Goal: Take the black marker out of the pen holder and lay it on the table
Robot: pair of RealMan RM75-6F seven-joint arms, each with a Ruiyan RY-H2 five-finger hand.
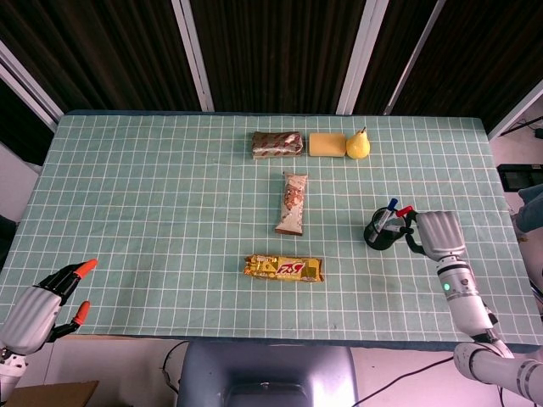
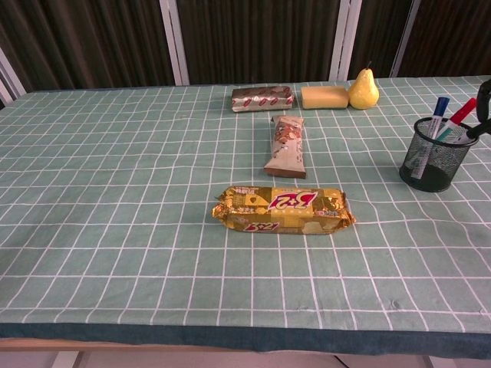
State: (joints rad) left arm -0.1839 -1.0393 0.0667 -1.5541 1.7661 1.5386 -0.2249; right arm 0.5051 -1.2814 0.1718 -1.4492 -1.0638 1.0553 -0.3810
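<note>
The black mesh pen holder [image 1: 380, 234] [image 2: 436, 155] stands near the table's right side. A blue-capped marker [image 2: 439, 107] and a red-capped marker [image 2: 463, 110] stick out of it. I cannot pick out the black marker among them. My right hand [image 1: 434, 234] is at the holder's right side, its dark fingers [image 2: 483, 92] nearly closed beside the rim and the red cap; I cannot see whether they hold a marker. My left hand [image 1: 41, 307] hangs open off the table's front left corner, orange fingertips apart.
A gold snack bar [image 1: 283, 269] lies at front centre and a white wrapped bar [image 1: 292, 203] behind it. At the back lie a brown packet [image 1: 277, 144], a yellow block [image 1: 327, 145] and a pear [image 1: 359, 145]. The green checked cloth [image 1: 153, 212] covers the table.
</note>
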